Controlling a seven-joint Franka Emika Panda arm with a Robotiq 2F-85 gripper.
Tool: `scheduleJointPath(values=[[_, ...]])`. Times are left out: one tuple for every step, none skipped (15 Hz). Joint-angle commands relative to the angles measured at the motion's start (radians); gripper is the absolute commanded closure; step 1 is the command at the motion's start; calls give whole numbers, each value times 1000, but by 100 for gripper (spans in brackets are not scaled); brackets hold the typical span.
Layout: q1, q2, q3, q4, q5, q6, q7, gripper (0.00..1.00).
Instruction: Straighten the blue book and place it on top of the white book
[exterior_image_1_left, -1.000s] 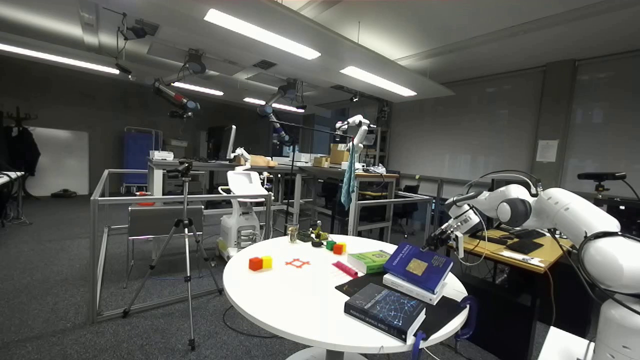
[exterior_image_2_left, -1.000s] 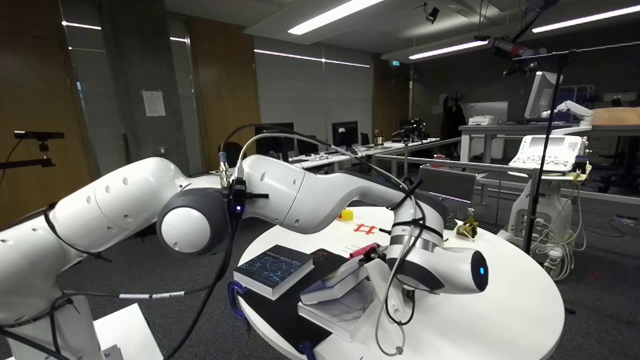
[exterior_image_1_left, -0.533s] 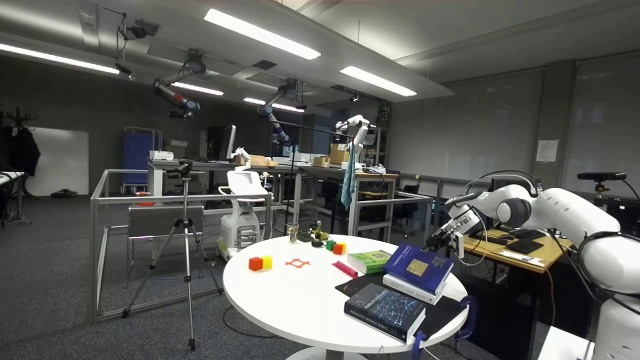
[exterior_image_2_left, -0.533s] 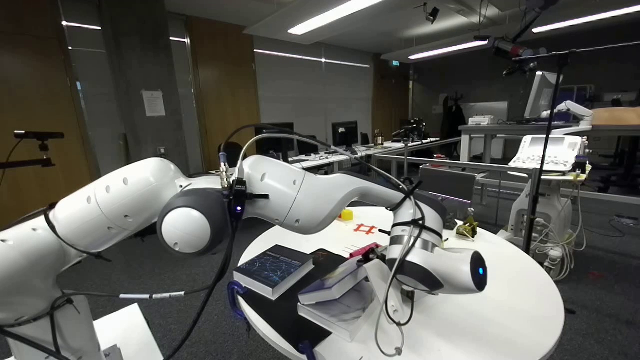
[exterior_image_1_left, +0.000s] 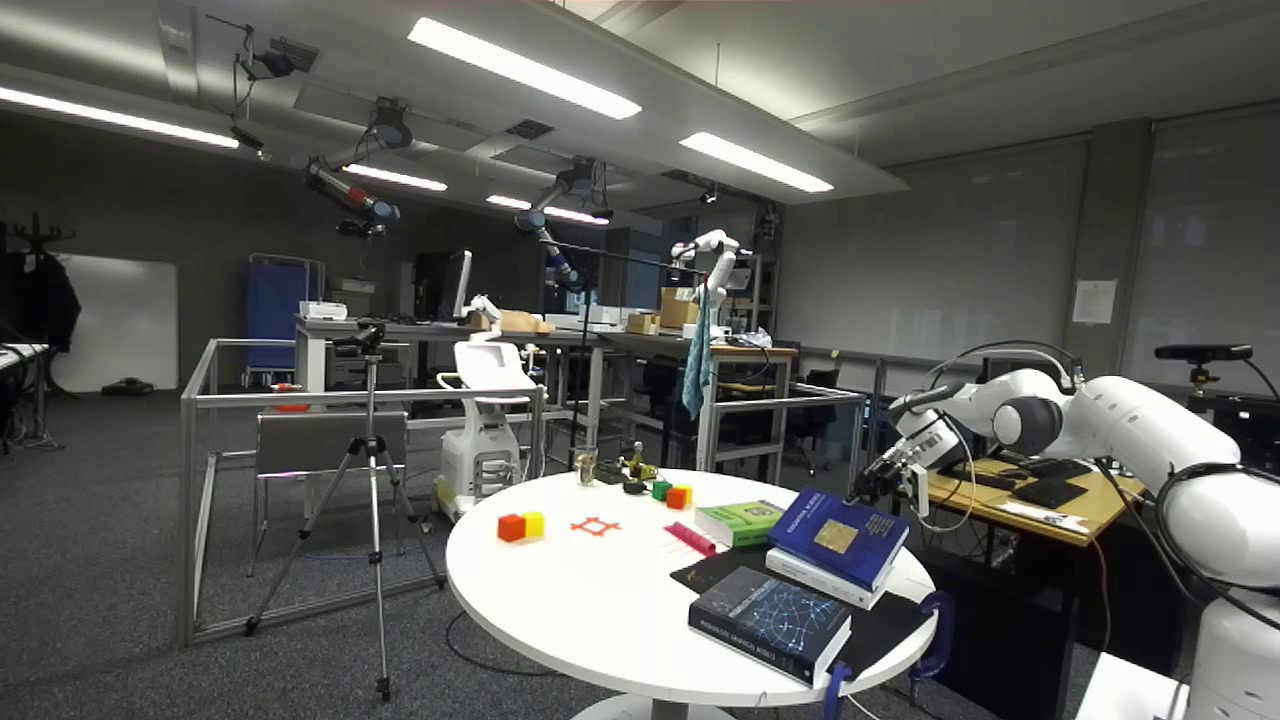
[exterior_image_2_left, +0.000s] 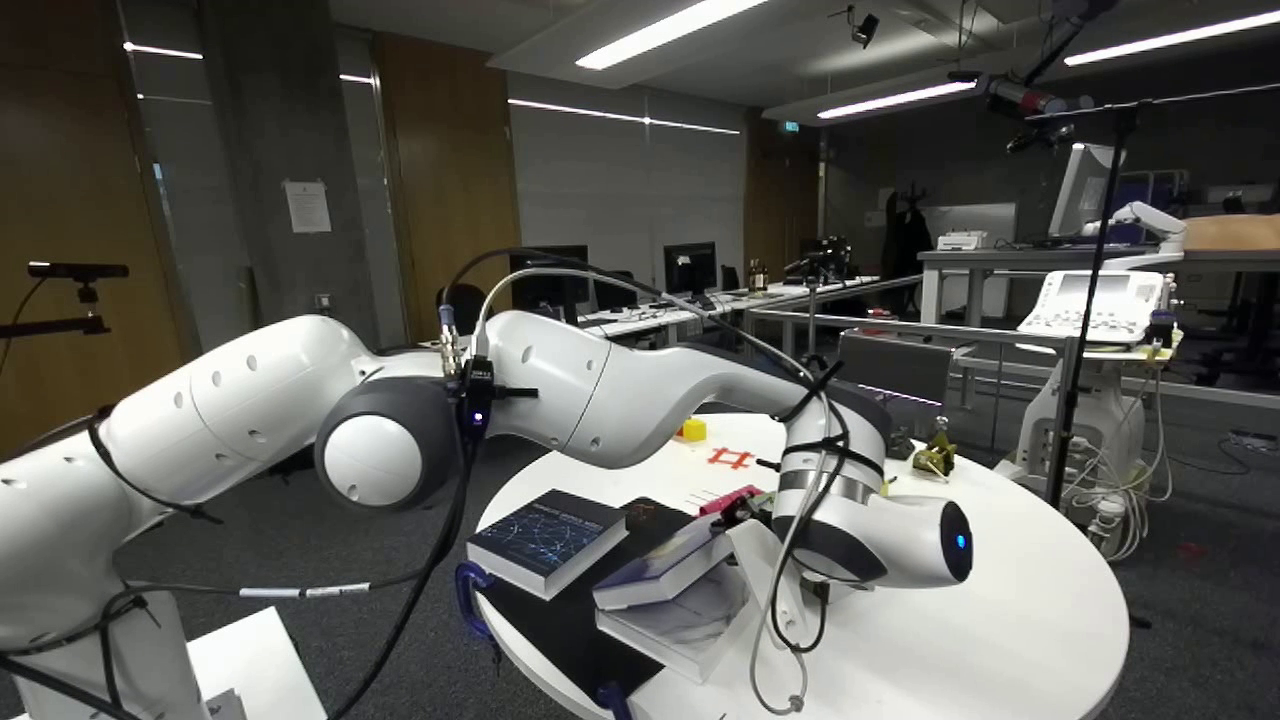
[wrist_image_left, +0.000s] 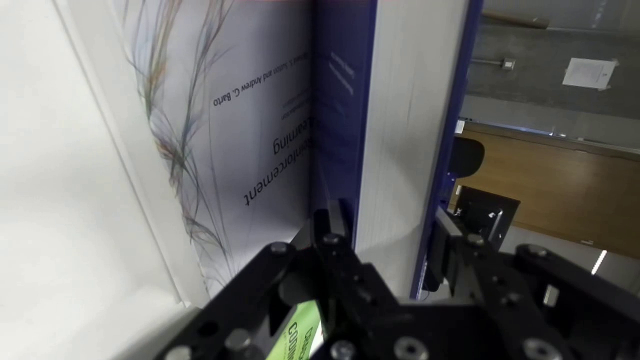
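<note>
While its lower edge rests against the white book, the blue book leans at a tilt above it, the opposite edge raised and pinched in the black gripper, one finger on each cover. The blue book is a rectangle of deep blue, with pale lettering and a speckled yellowish square in the middle of its cover; in the wrist view its pages form a thick off-white band, finely lined, between the two blue covers. Below, the white book lies flat, its cover printed with wispy coloured strands and the words "Reinforcement Learning" in dark type. Both books are near the rim of a round, smooth white desk, where a thin black sheet lies and dark-blue clamps sit at the rim. Close by lie a thick dark book patterned with a web of pale blue lines, and a green book. Well apart from them, a red cube and a yellow cube sit side by side. Around the desk, the dim room shows flecked grey carpet, a metal railing, a tripod and long glowing light strips overhead
</note>
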Motion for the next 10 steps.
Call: scheduleJointPath(values=[[-13,-15,13,29,7,-55,26,82],[-12,-15,12,30,6,-53,26,82],[-12,-15,10,30,4,-53,26,82],[-11,-16,9,31,3,-50,24,82],[-11,-16,9,31,2,-48,23,82],[-10,-15,7,33,0,-46,22,82],[-8,-15,4,33,-3,-41,19,82],[-7,-14,2,34,-6,-37,17,82],[-6,-15,1,34,-9,-36,17,82],[-4,-15,-3,35,-13,-31,15,82]])
